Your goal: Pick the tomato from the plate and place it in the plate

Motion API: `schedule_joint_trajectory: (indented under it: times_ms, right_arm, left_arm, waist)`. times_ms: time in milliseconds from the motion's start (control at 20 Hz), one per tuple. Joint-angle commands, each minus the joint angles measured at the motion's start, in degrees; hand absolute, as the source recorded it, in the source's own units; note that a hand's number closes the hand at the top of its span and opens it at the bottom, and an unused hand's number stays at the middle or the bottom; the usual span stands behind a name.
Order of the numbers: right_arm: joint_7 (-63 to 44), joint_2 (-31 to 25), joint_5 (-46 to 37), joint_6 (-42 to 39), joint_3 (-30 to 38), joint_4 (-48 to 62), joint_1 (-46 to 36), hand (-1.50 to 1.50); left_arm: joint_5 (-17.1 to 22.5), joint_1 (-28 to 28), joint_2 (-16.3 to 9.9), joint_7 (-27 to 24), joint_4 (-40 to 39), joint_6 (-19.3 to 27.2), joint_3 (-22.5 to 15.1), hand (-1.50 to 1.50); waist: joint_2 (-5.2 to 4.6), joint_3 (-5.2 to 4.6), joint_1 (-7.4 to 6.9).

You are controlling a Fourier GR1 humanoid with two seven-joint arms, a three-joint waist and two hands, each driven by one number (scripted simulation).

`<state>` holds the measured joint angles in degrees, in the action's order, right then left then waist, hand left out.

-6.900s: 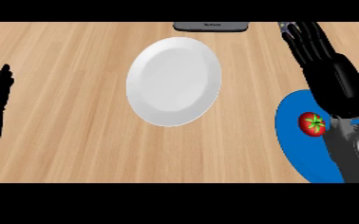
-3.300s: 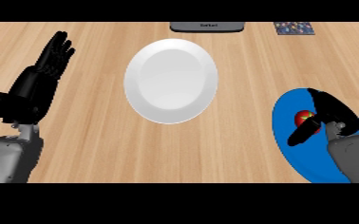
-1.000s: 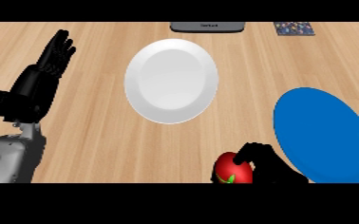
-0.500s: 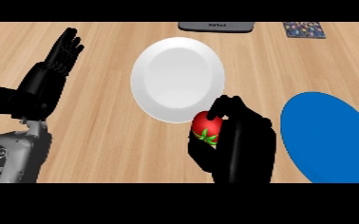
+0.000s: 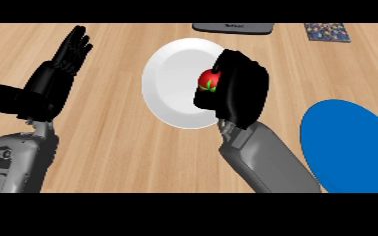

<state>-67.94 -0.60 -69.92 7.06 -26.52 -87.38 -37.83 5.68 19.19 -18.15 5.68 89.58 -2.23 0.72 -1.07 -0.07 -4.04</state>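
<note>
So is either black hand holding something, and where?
The right hand curls its fingers round the red tomato's right side; the left hand holds nothing.

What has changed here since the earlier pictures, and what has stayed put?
The right hand took the tomato off the blue plate and carried it left; it now holds it over the white plate. The left hand came up at the left edge, open. Both plates and the dark items along the far edge stayed where they were.
</note>
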Motion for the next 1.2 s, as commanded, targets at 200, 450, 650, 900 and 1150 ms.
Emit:
schedule_joint_trajectory:
  times_ms: [200, 450, 650, 900, 1150]
  right_arm:
    - [-6.80, 0.58, 8.17, 10.12, 5.45, 23.66, -12.00, 1.50]
    - [-3.57, 0.58, 11.76, 20.53, 9.69, 30.94, -12.24, -1.50]
    - [1.14, 0.58, 17.53, 26.33, 11.59, 37.02, -14.71, -1.50]
    - [9.19, 0.58, 21.00, 38.05, 12.57, 42.02, -17.78, -1.50]
    - [10.41, 0.59, 21.17, 48.65, 12.99, 45.13, -21.23, -1.50]
  left_arm:
    - [-1.24, 0.41, 0.94, -0.51, -0.21, 0.34, -0.94, 0.00]
    - [-0.21, 1.89, 1.43, 0.81, -0.23, -0.02, -0.80, 0.00]
    - [-0.68, 0.83, 1.23, 0.22, 0.73, -0.43, -1.23, 0.00]
    - [-1.14, 1.88, 1.94, 0.93, 0.36, 0.07, -1.70, 0.00]
    - [-1.16, 2.04, 1.62, 1.82, 0.68, 0.18, -1.20, 0.00]
  waist:
    - [-0.08, 0.04, -0.90]
    - [-0.39, 0.11, -1.25]
    - [-0.52, 0.13, -2.59]
    - [-0.73, 0.14, -2.79]
    - [-0.19, 0.12, -1.73]
